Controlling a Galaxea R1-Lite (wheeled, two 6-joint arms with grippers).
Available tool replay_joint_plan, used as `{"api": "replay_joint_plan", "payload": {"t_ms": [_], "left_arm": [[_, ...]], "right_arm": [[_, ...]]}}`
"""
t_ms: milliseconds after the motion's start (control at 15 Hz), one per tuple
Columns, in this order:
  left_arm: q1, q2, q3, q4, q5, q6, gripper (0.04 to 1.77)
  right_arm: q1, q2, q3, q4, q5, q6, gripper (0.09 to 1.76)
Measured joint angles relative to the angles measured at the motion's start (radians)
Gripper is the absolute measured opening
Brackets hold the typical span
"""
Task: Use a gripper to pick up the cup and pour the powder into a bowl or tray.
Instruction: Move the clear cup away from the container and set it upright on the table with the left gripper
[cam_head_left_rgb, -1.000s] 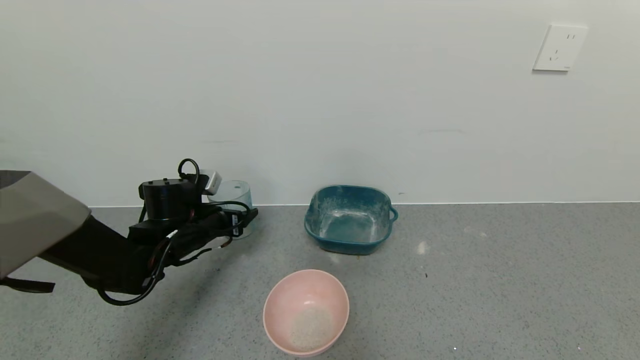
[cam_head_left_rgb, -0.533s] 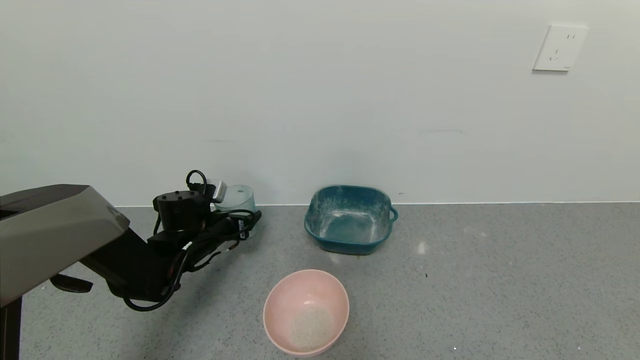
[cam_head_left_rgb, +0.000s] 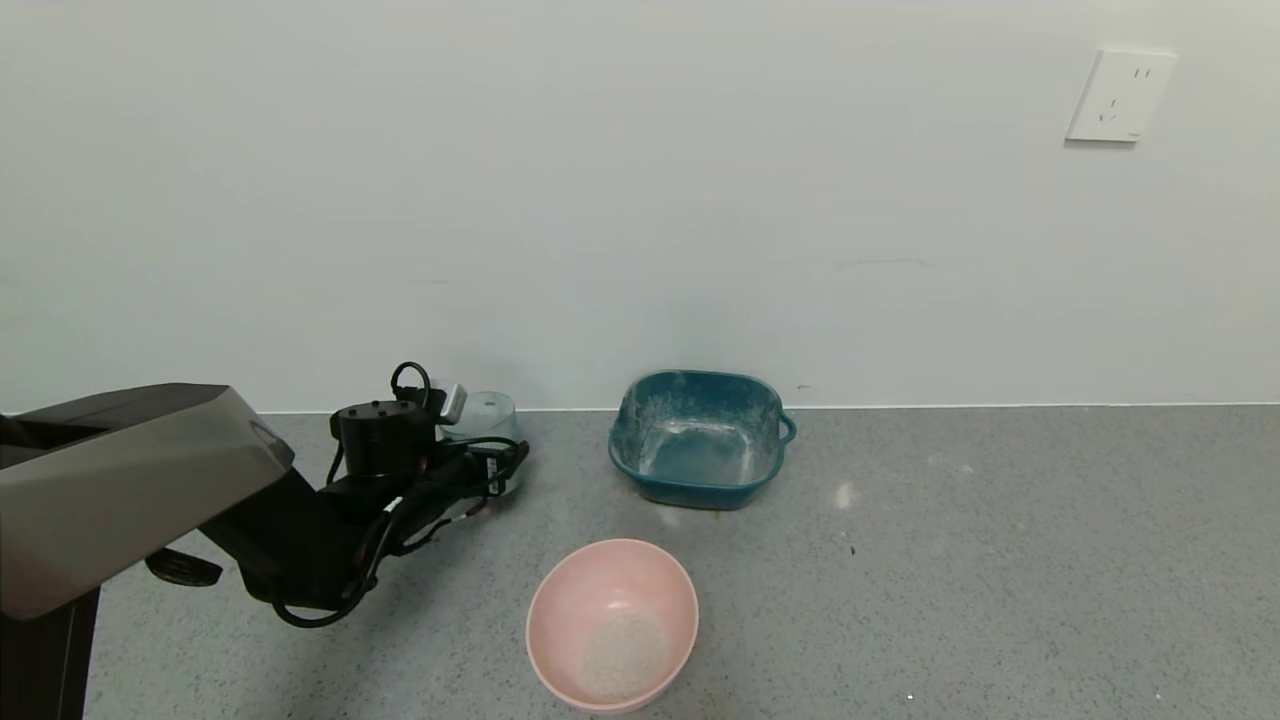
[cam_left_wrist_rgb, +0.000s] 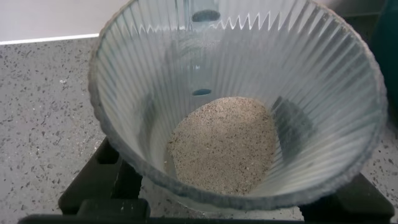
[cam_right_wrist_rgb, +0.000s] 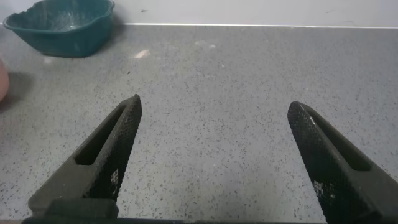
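While your left gripper (cam_head_left_rgb: 490, 462) is clamped on the cup (cam_head_left_rgb: 482, 422), upright near the wall with its powder (cam_left_wrist_rgb: 224, 143) inside, the pink bowl (cam_head_left_rgb: 612, 622) lies to its right and nearer you on the counter (cam_head_left_rgb: 1000, 560). Your right gripper (cam_right_wrist_rgb: 214, 155) hangs open over bare counter, idle. Count one cup, one bowl, one teal tray (cam_head_left_rgb: 697, 438).

Ribbed clear cup (cam_left_wrist_rgb: 236, 74) upright between dark fingers (cam_left_wrist_rgb: 102, 183), small powder (cam_left_wrist_rgb: 224, 144) heap at its bottom.
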Motion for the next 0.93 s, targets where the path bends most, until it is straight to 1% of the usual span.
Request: {"api": "replay_joint_plan", "payload": {"t_ms": [867,933], "left_arm": [[-0.004,0.049,-0.019,-0.007,0.003,-0.022,1.32],[-0.004,0.049,-0.019,-0.008,0.003,-0.022,1.36]], "right_arm": [[0.000,0.000,0.000,0.000,0.000,0.000,1.71],[0.000,0.000,0.000,0.000,0.000,0.000,1.71]]}}
